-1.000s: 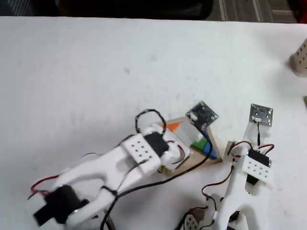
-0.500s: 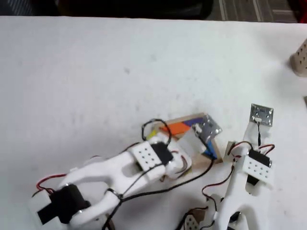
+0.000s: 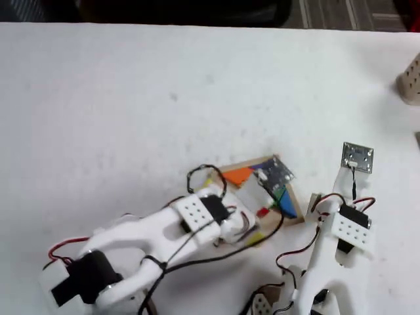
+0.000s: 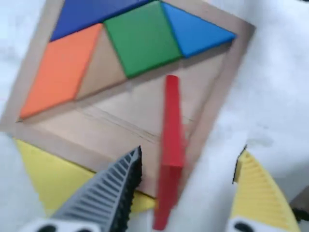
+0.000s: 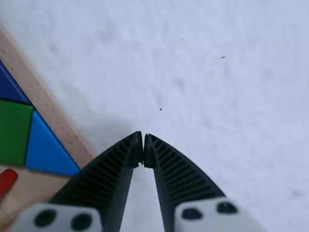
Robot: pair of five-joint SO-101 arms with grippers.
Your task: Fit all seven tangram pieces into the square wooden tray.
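Observation:
The square wooden tray (image 4: 227,82) holds a dark blue piece (image 4: 91,12), a green square (image 4: 142,38), a light blue triangle (image 4: 193,29), an orange piece (image 4: 60,72) and a tan triangle (image 4: 99,70). A red piece (image 4: 170,145) stands on edge, leaning across the tray's near rim. A yellow piece (image 4: 48,174) lies partly under that rim, outside the tray. My left gripper (image 4: 189,153) is open, with the red piece between its fingers and close to the grey one. My right gripper (image 5: 143,137) is shut on nothing, over bare table just beside the tray's rim (image 5: 43,106).
In the high view the tray (image 3: 297,202) sits between the left arm (image 3: 197,213) and the right arm (image 3: 344,226), near the table's front. A tan object (image 3: 410,79) stands at the right edge. White tabletop stretches wide behind and to the left.
The left arm's wrist has shifted only slightly over the tray, and small parts of the red and yellow pieces now show. The right arm has kept still.

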